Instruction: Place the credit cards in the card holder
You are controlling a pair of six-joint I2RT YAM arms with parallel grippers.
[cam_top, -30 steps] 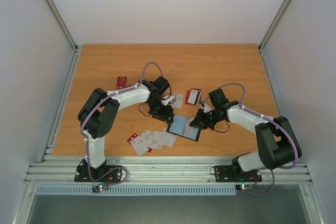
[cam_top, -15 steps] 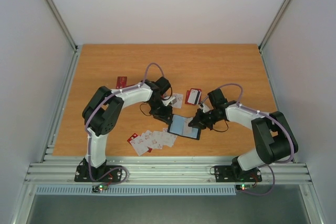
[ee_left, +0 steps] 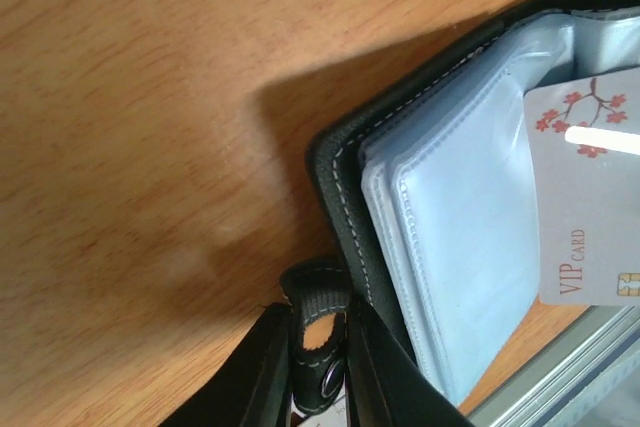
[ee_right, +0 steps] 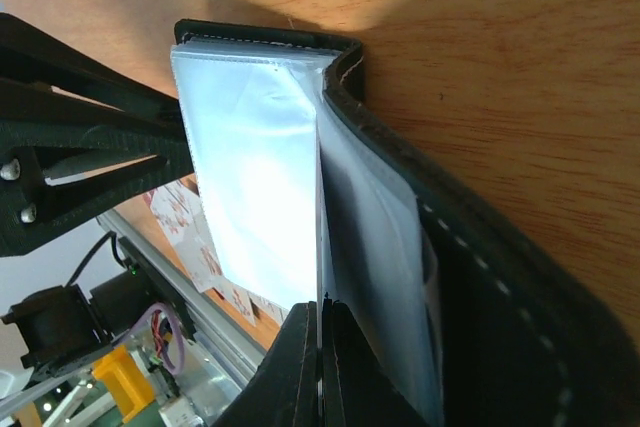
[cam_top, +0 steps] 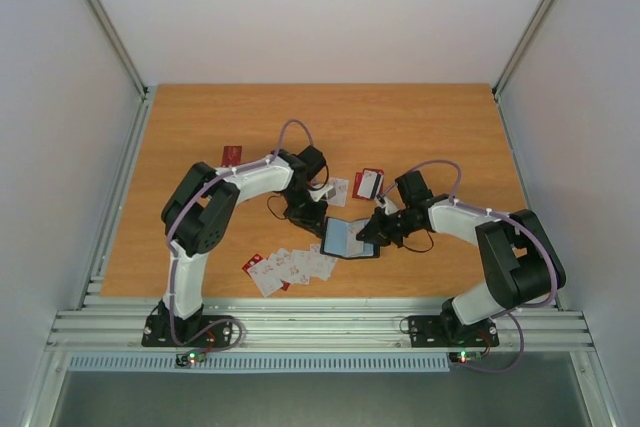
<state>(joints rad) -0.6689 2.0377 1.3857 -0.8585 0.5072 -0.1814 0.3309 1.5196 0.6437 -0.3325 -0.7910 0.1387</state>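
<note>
On the orange-brown wooden desk (cam_top: 200, 127) a black card holder (cam_top: 350, 239) lies spread with its pale bluish inside facing up, between the two arms. The left hand (cam_top: 320, 221) reaches in from the upper left and meets the holder's left edge. The right hand (cam_top: 368, 236) comes in from the right and reaches over its right half to a clear sleeve near the middle. How the fingers of either hand stand is too small to make out from above. A fan of white and red credit cards (cam_top: 290, 267) lies near the front edge, just left of the holder. A single red card (cam_top: 231, 155) lies well apart at the left. A red-and-white pair (cam_top: 368, 184) and one white card (cam_top: 338, 190) lie just beyond the holder.
</note>
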